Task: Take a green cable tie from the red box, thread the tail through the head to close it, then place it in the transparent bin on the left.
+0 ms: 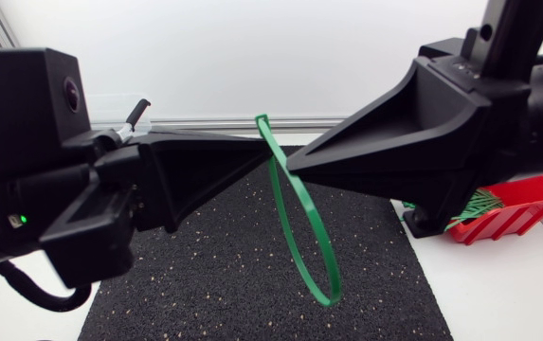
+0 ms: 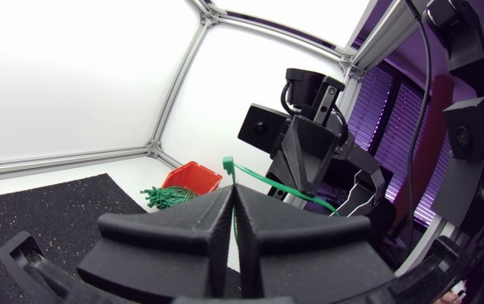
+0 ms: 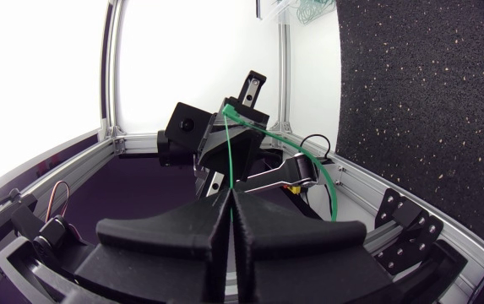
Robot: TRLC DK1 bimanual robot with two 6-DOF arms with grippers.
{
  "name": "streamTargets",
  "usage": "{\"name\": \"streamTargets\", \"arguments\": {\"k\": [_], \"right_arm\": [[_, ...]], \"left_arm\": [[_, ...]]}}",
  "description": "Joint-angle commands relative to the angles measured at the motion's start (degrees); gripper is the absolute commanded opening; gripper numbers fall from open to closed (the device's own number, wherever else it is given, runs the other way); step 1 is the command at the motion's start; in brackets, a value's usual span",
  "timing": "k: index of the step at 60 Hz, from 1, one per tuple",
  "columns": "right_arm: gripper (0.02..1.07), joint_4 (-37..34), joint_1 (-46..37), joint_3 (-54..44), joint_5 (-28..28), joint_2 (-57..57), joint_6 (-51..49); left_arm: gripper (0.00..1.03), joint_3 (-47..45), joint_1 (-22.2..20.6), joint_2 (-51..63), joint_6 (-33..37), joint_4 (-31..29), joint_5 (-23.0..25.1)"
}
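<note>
A green cable tie (image 1: 332, 296) hangs as a long loop above the black mat (image 1: 224, 275), its head (image 1: 262, 120) uppermost. My left gripper (image 1: 264, 156) comes in from the left and is shut on the tie just below the head. My right gripper (image 1: 292, 173) meets it from the right, shut on the strand slightly lower. In the left wrist view the tie (image 2: 228, 164) rises from between my fingertips, with the right arm beyond it. In the right wrist view a thin strand (image 3: 229, 148) runs up from my shut fingers. The red box (image 1: 522, 204) holds more green ties (image 1: 478, 204).
The red box (image 2: 195, 176) with its ties (image 2: 167, 198) stands at the mat's right edge on the white table. The transparent bin (image 3: 309, 10), holding green ties, sits at the far left, mostly hidden behind my left arm in the head view.
</note>
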Motion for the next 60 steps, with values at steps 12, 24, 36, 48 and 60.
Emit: {"name": "streamTargets", "arguments": {"k": [12, 24, 36, 48, 60], "right_arm": [[0.08, 0.79, 0.06, -1.53, 0.43, -0.43, 2.08], [0.08, 0.96, -0.20, -1.53, 0.43, -0.60, 2.08], [0.08, 1.23, -0.20, -1.35, 0.43, -1.13, 2.34], [0.08, 1.23, -0.20, -1.44, 0.43, -1.40, 2.43], [0.08, 1.40, -0.20, -1.44, 0.51, -1.04, 2.43]], "left_arm": [[0.04, 0.74, 0.29, -1.12, 0.06, 0.95, 0.27], [0.04, 0.21, 0.11, -1.30, 0.06, 0.86, 0.27], [0.04, -0.23, 0.03, -1.30, 0.06, 0.95, 0.27], [0.04, -0.23, 0.47, -1.21, 0.06, 1.03, 0.27], [0.04, 0.04, -0.06, -0.94, 0.06, 0.95, 0.27]]}}
